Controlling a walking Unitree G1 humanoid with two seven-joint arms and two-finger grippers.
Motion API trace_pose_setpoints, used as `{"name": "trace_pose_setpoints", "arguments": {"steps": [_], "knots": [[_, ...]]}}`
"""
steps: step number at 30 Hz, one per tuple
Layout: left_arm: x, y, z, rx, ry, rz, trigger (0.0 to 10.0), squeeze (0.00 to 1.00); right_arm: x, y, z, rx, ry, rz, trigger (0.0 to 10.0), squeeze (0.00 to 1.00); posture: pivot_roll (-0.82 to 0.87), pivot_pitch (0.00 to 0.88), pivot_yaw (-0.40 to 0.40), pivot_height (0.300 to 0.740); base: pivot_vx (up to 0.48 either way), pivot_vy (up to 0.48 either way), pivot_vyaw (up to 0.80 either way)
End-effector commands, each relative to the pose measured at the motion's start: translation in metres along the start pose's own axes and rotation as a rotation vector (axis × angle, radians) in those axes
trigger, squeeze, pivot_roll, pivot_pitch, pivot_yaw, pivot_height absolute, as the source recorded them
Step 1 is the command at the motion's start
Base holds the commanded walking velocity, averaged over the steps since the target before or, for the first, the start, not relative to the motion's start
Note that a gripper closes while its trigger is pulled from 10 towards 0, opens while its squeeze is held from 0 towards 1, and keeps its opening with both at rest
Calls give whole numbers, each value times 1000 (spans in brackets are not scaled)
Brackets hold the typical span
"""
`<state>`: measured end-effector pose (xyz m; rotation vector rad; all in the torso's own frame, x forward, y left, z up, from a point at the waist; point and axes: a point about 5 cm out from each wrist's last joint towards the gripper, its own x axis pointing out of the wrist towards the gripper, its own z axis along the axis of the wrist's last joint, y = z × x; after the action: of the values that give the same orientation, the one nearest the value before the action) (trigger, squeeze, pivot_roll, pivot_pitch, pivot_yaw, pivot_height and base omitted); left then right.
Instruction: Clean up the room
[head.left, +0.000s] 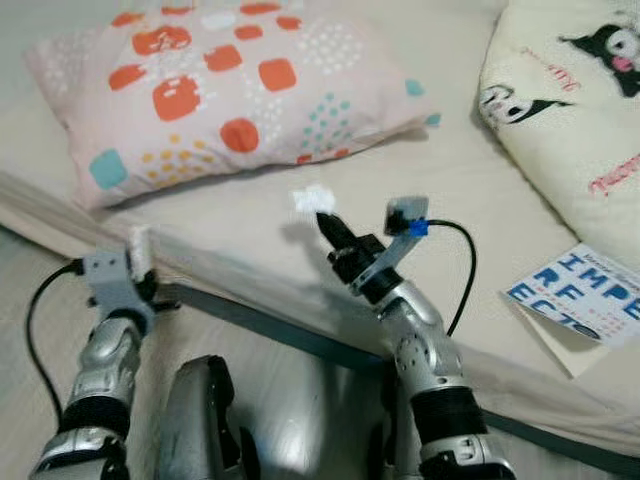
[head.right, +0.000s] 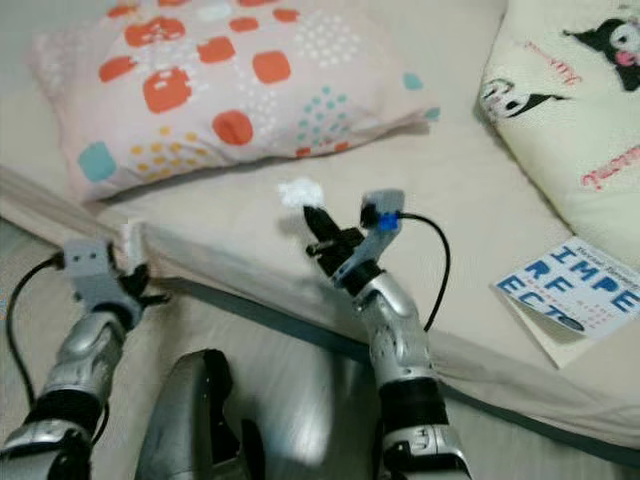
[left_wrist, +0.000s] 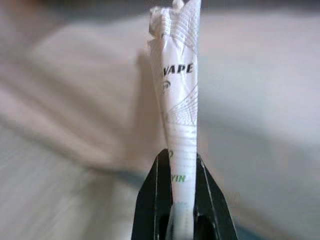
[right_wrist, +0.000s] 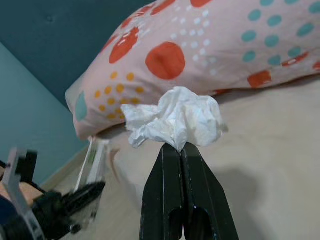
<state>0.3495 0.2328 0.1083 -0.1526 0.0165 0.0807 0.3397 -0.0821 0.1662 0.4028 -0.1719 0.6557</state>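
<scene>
Crumpled white tissue (right_wrist: 175, 120) sits pinched at the tips of the right claw (right_wrist: 181, 150), whose two black fingers are pressed together on its lower edge; in the head views the tissue (head.left: 314, 198) is held above the cream bed sheet (head.left: 460, 190), just in front of the pink pillow (head.left: 220, 90) patterned with orange squares and teal dots; the right claw (head.left: 325, 222) reaches forward over the bed from the mattress edge. Flattened white wrapper (left_wrist: 179, 100) with dark printed letters stands upright between the fingers of the left claw (left_wrist: 182, 165), which is closed on its lower part; in the head view the left claw (head.left: 140, 262) holds that wrapper (head.left: 139, 248) near the edge of the bed, over the pale floor (head.left: 290, 390). A cream cushion (head.left: 570, 110) with black cartoon figures lies at the far right of the bed; a booklet (head.left: 580, 300) with blue letters rests on the sheet below it.
</scene>
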Motion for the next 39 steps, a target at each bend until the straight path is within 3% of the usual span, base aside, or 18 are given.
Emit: {"name": "trace_pose_setpoints", "arguments": {"steps": [1, 5, 10, 15, 19, 23, 26, 30, 31, 36, 37, 39], "knots": [[-4, -13, -26, -15, 108, -28, 10000, 0, -9, -4, -21, 32, 77, -38, 0, 0, 14, 130, -10, 542, 0, 0, 0], [-8, -30, -43, -20, 174, -74, 10000, 0, -18, -8, -38, 41, 137, -81, 0, 0, 10, 98, -7, 557, 0, 0, 0], [-12, -40, -53, -14, 211, -109, 10000, 0, -23, -10, -47, 39, 171, -97, 0, 0, 10, 83, -6, 567, -192, 0, 0], [-28, -53, -79, 27, 277, -170, 10000, 0, -28, -16, -61, 29, 237, -123, 0, 0, 2, 45, 1, 587, -96, 0, 0], [-46, -43, -105, 62, 392, -137, 10000, 0, -36, -25, -73, 18, 288, -178, 0, 0, -9, 25, 4, 607, 0, 0, 0], [-53, -38, -113, 82, 438, -122, 10000, 0, -40, -29, -78, 17, 311, -203, 0, 0, -14, 20, 7, 617, 0, 0, 0], [-77, -23, -138, 135, 585, -69, 10000, 0, -71, -44, -107, -35, 487, -310, 0, 0, -17, 8, 10, 637, 0, 0, 0], [-85, -19, -145, 136, 626, -47, 10000, 0, -82, -48, -115, -54, 546, -338, 0, 0, -17, 6, 12, 647, 0, 0, 0], [-98, -14, -156, 151, 693, -20, 10000, 0, -97, -52, -125, -53, 616, -388, 0, 0, -19, 0, 13, 657, 0, 0, 0], [-115, -6, -167, 140, 763, 20, 10000, 0, -113, -56, -135, -78, 694, -425, 0, 0, -22, 0, 13, 667, 0, 0, 0], [-138, 6, -181, 138, 853, 70, 10000, 0, -127, -56, -143, -110, 772, -438, 0, 0, -26, 0, 12, 677, 0, 0, 0], [-146, 9, -185, 145, 882, 83, 10000, 0, -131, -56, -146, -117, 794, -440, 0, 0, -28, 0, 11, 682, 0, 0, 0]]}}
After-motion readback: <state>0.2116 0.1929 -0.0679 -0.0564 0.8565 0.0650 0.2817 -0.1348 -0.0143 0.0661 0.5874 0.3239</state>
